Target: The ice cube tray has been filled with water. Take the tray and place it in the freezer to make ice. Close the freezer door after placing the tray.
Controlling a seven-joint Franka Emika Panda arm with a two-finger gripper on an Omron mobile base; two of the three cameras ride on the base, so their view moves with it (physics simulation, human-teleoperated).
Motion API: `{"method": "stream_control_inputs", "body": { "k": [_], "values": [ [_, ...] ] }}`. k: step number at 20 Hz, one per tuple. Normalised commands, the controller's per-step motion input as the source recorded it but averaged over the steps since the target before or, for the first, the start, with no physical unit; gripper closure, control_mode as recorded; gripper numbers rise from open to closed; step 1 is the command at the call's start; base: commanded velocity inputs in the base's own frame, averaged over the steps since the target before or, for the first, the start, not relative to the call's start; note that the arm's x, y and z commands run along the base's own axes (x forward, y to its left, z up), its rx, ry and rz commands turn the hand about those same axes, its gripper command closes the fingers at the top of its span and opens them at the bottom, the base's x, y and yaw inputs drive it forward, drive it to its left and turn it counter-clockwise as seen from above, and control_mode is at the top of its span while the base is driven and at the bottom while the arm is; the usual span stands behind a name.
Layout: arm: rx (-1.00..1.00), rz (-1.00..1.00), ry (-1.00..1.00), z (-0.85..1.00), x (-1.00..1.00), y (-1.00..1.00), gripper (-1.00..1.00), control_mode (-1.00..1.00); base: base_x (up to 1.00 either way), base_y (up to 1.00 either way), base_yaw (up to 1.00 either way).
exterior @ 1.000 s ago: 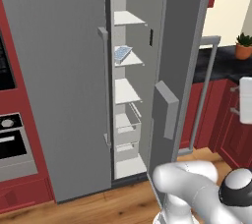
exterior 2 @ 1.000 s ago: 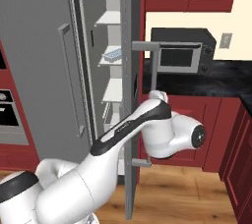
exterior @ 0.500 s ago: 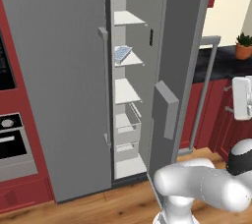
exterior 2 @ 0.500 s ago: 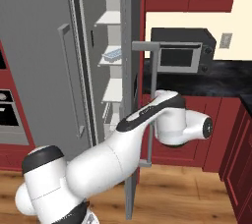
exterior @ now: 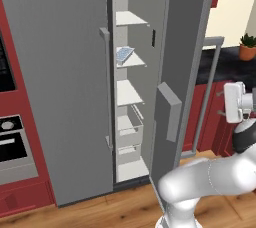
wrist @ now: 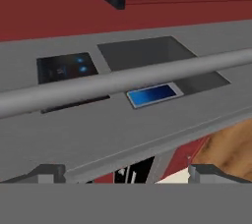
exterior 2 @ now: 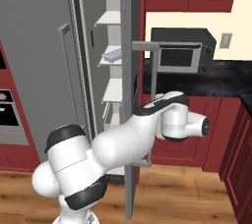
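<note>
The ice cube tray (exterior: 124,54) lies on the second white shelf inside the freezer (exterior: 131,97), its cells pale blue with water; it also shows as the tray (exterior 2: 113,52) from the right. The freezer door (exterior: 182,72) stands wide open, its inner bin facing the shelves. My gripper (wrist: 127,173) is open and holds nothing. It faces the door's outer side, close to the long bar handle (wrist: 123,80) and the blue-lit dispenser panel (wrist: 150,94). My arm reaches round the door's edge (exterior 2: 129,95).
The plain grey fridge door (exterior: 55,82) is shut on the left. An oven (exterior: 10,142) sits in red cabinets further left. A microwave (exterior 2: 182,51) stands on the black counter (exterior 2: 216,78) right of the door, with a potted plant (exterior: 247,47) nearby.
My arm has risen at the elbow, while the hand has stayed at the door's outer side. Door and tray have not moved.
</note>
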Motion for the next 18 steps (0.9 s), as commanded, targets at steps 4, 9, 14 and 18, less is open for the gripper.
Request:
{"method": "stream_control_inputs", "body": {
  "k": [4,9,14,18],
  "values": [
    [0.07,0.08,0.00,-0.29,0.39,-0.28,-1.00,-1.00,0.00,0.00,0.00],
    [0.06,0.06,0.00,-0.18,0.23,-0.34,-1.00,-1.00,0.00,0.00,0.00],
    [0.04,0.05,0.00,-0.27,0.45,-0.16,-1.00,-1.00,0.00,0.00,0.00],
    [0.00,0.03,0.00,-0.32,0.58,0.00,-1.00,-1.00,0.00,0.00,0.00]
  ]
}}
